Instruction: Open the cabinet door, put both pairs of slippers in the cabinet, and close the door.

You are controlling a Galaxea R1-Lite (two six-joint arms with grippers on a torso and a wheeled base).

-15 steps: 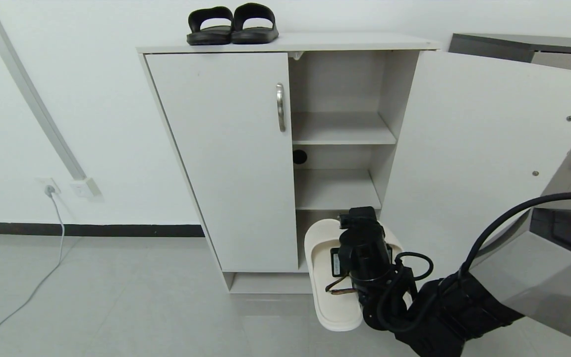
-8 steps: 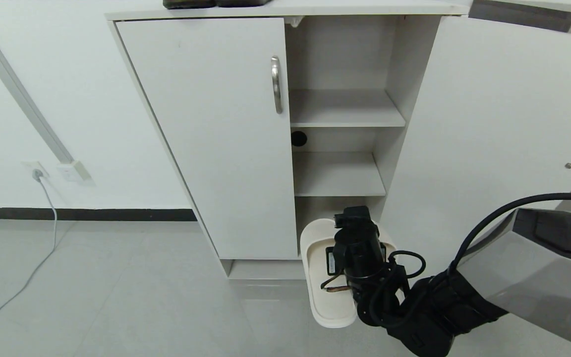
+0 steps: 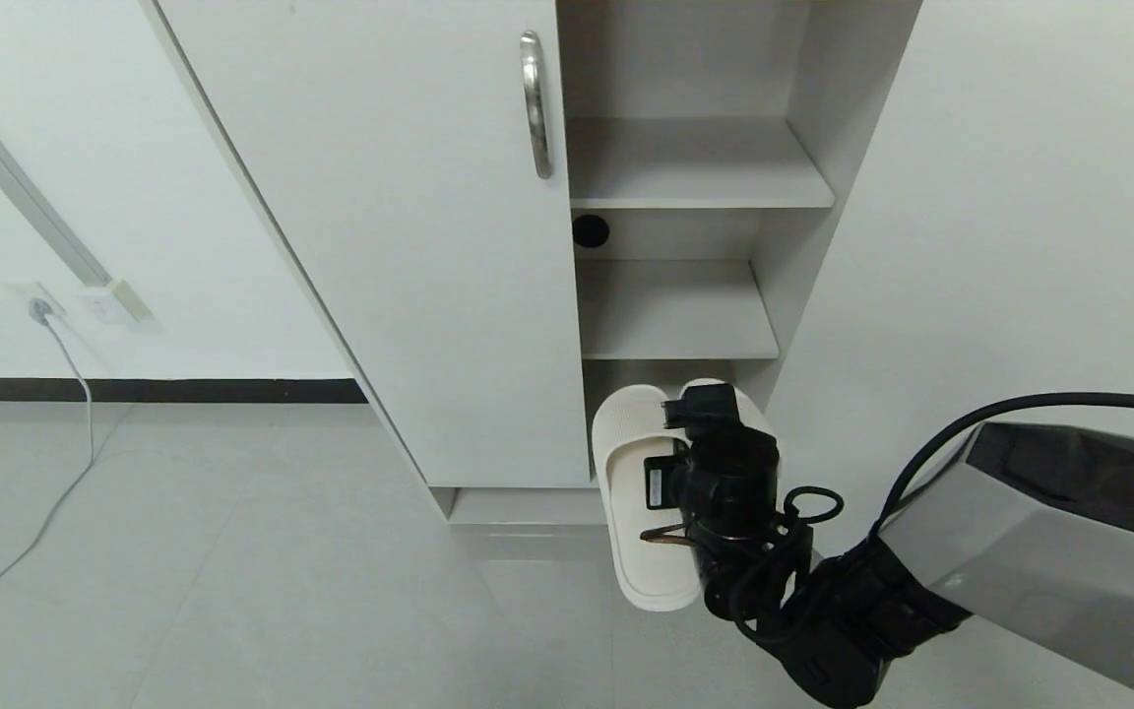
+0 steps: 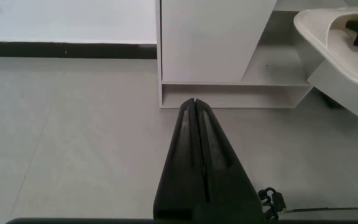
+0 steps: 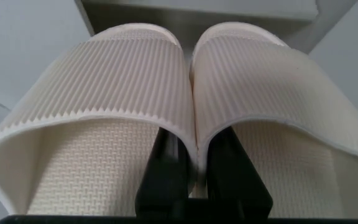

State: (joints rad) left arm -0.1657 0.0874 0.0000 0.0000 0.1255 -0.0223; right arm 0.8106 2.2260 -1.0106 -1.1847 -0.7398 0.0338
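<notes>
Two pale slippers (image 3: 638, 512) hang side by side from my right gripper (image 3: 703, 418) in the head view, toes pointing at the cabinet (image 3: 690, 162); its right door (image 3: 980, 246) stands swung wide and its left door (image 3: 409, 246) is closed; the pair sits just in front of the lowest compartment (image 3: 626, 379), toes at its mouth, heels out over the floor (image 3: 282, 591).

From the left wrist, my left gripper (image 4: 195, 112) has its fingers pressed together on nothing; it is held low over the floor, apart from the cabinet's base; one slipper shows off to the side.

From the right wrist, my right gripper's fingers (image 5: 163, 177) clamp the slippers' two inner edges together beneath the straps; the gap between them is narrow and the hold looks firm.

I judge the step in hand to be putting this pair away; the door is already open, so the next move calls for a straight push forward into the lowest compartment, keeping the slippers' sides off the frame and the door; then lower them, let go, and draw back.
</notes>
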